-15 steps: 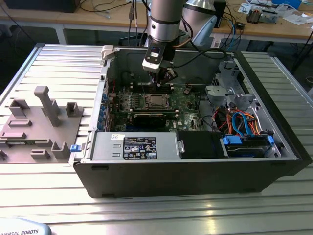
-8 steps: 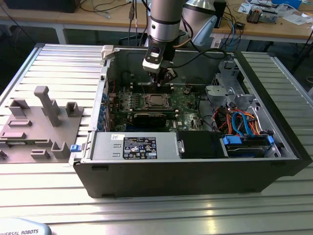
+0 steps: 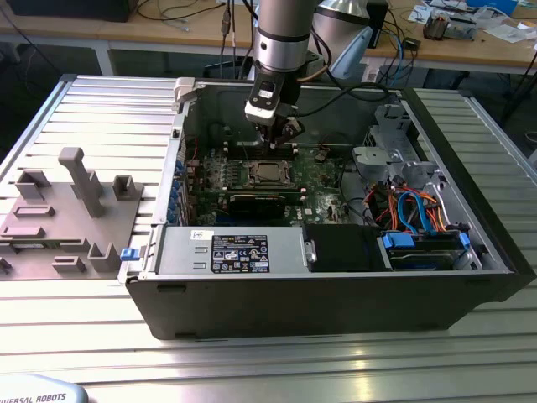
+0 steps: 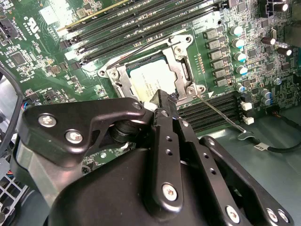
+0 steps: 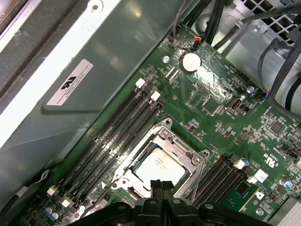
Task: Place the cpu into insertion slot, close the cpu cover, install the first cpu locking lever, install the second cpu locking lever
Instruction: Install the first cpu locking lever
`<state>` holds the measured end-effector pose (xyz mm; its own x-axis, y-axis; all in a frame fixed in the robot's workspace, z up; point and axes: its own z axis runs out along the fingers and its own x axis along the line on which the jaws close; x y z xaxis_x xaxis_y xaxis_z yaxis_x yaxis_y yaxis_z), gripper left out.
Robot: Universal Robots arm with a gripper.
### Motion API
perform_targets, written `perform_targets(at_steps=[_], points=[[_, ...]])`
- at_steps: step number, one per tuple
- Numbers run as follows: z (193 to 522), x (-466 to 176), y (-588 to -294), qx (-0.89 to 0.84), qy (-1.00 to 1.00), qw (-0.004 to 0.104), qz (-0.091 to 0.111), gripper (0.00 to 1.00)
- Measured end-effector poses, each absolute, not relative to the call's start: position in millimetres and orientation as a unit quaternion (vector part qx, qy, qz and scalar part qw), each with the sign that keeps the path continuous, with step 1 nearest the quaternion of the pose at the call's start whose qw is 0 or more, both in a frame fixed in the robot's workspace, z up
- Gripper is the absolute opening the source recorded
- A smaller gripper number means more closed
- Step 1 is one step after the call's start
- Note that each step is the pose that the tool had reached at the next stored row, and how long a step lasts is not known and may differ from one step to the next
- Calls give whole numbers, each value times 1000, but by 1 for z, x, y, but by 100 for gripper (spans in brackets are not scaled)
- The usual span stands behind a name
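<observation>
The cpu (image 4: 148, 80) lies flat in the insertion slot (image 4: 110, 75) on the green board, its silver top showing through the window of the cpu cover (image 4: 181, 70), which is down over it. In the first wrist view the cpu (image 5: 160, 167) sits framed by the cover (image 5: 188, 155). My gripper (image 4: 162, 96) hangs just above the near edge of the socket, fingers shut together with nothing between them. One thin wire lever (image 4: 221, 113) sticks out from the socket's corner over the board; another lever (image 4: 150, 43) runs along the socket's far side. In the exterior view the gripper (image 3: 281, 134) hovers over the cpu (image 3: 270, 174).
Long black memory slots (image 5: 113, 136) flank the socket. The open computer case (image 3: 336, 294) walls in the board, with a power supply (image 3: 239, 252) at the front and drive cables (image 3: 415, 210) at the exterior view's right. A grey parts fixture (image 3: 67, 210) stands outside on the table.
</observation>
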<state>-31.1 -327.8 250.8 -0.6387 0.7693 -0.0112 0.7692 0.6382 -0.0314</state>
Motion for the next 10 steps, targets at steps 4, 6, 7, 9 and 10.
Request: perform_targets(at_steps=[4, 6, 7, 9, 10], points=[[251, -31, -328, -424, -905, 2, 17, 11], [251, -31, -328, -421, -907, 2, 17, 11], [251, -31, -328, -421, -907, 1, 17, 11], [251, -31, -328, -419, -908, 1, 17, 11], [251, -31, -328, -419, -908, 1, 17, 11]])
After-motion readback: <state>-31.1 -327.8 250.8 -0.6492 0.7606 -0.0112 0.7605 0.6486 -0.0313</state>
